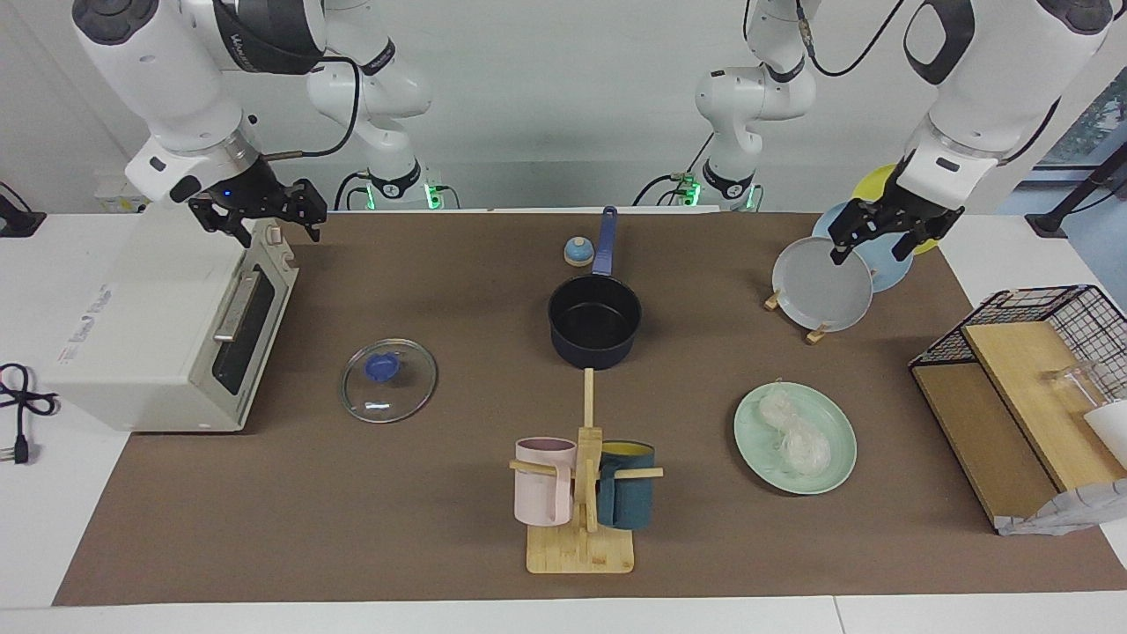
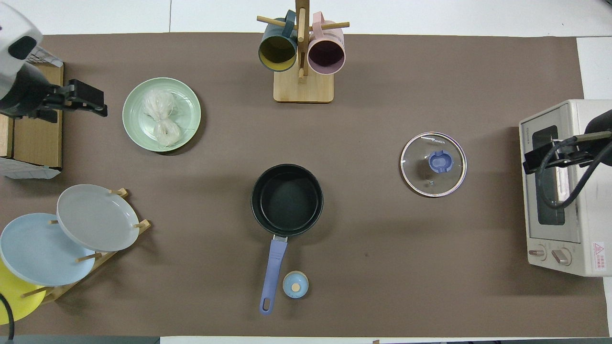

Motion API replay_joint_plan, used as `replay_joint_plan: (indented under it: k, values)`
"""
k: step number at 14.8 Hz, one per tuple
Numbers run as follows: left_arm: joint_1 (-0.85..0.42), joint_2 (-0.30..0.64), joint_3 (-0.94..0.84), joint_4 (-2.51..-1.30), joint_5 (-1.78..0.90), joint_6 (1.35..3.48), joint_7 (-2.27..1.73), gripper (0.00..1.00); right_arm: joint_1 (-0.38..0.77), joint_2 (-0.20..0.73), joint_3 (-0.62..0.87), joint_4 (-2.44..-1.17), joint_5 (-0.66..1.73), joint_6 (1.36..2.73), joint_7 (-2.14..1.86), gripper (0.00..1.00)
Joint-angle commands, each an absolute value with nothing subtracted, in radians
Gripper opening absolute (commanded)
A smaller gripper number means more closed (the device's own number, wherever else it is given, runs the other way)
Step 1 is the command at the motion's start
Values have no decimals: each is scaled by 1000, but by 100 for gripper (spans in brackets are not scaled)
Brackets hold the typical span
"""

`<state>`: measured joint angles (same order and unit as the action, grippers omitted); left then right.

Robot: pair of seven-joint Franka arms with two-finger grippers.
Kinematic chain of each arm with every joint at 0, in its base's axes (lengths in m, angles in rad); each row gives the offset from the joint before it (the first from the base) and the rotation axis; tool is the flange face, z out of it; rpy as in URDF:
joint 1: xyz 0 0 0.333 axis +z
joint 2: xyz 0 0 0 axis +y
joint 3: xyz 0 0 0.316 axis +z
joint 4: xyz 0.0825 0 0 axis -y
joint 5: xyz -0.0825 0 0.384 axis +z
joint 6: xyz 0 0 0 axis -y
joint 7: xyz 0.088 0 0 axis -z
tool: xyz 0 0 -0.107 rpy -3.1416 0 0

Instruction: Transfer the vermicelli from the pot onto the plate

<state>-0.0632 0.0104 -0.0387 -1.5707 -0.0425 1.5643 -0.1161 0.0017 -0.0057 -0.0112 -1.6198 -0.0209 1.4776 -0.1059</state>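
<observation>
Vermicelli: I see the clump of thin, whitish, translucent glass noodles [image 1: 795,436] [image 2: 161,116] lying in two loose bundles on the plate, with nothing touching it.
Plate: the round, shallow, pale mint-green plate [image 1: 836,431] [image 2: 190,106] sits flat on the brown mat toward the left arm's end of the table, farther from the robots than the plate rack.
Pot: the small dark navy saucepan with a black inside [image 1: 594,320] [image 2: 287,199] stands upright mid-table; I see nothing inside it. Its long blue handle points toward the robots.
Left gripper: I have the left gripper [image 1: 883,236] [image 2: 81,101] up in the air with its fingers spread and nothing between them. In the facing view it hangs over the plate rack; from overhead it shows beside the mint plate, over the edge of the wooden board, well clear of the noodles.
Right gripper: the right gripper [image 1: 255,220] [image 2: 542,160] waits over the white toaster oven [image 1: 167,335] [image 2: 559,186], fingers apart and holding nothing.
Lid: a round glass lid with a blue knob [image 1: 387,380] [image 2: 433,164] lies flat on the mat between pot and oven.
Mug stand: a wooden stand [image 1: 581,546] [image 2: 303,86] carries a pink mug [image 1: 541,493] [image 2: 326,51] and a dark teal mug [image 1: 627,497] [image 2: 278,49], farther from the robots than the pot.
Plate rack: a grey plate [image 1: 823,286] [image 2: 95,217], a light blue one [image 2: 40,248] and a yellow one [image 2: 12,298] lean in a wooden rack.
Small item: a little round blue object [image 1: 578,252] [image 2: 295,284] sits just beside the pot handle.
</observation>
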Motion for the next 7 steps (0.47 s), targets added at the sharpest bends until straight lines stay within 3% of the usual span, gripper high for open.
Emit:
replay_joint_plan:
  k: [1, 4, 7]
  values:
    - [-75, -80, -37, -1745, -17, 1598, -124, 100, -3, -11, -5, -1618, -11, 1488, -94, 100]
    - [-77, -83, -35, -1747, -18, 1603, -127, 100, -3, -11, -3, -1618, -11, 1494, -95, 100]
    - [-68, -45, -43, -1645, -14, 1511, -127, 100, -3, -11, -5, -1618, -11, 1493, -95, 100]
